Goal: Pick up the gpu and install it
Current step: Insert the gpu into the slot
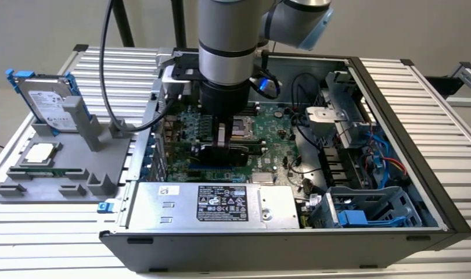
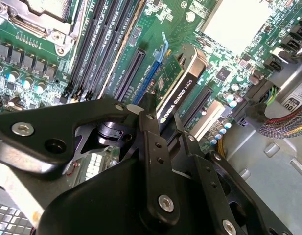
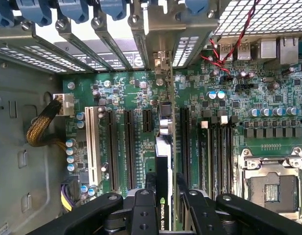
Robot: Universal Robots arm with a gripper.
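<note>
The gpu (image 1: 229,156) stands on edge inside the open computer case (image 1: 421,174), low over the green motherboard (image 1: 286,148). My gripper (image 1: 222,141) is shut on it from above. In the second wrist view the black cooler face of the gpu (image 2: 182,81) runs along a long black slot (image 2: 128,73), with the gripper (image 2: 163,125) clamping its upper edge. In the first wrist view the gpu (image 3: 165,147) appears edge-on between two slots, its far end reaching the rear bracket openings (image 3: 163,58), and the gripper (image 3: 165,188) pinches it. Whether the card sits fully in its slot I cannot tell.
A grey fixture (image 1: 65,174) at the exterior view's left holds a hard drive with blue rails (image 1: 47,102), a processor chip (image 1: 40,153) and a memory stick (image 1: 49,172). Inside the case are the power supply (image 1: 212,203), drive cage (image 1: 367,209), processor socket (image 3: 270,183) and loose cables (image 1: 374,157).
</note>
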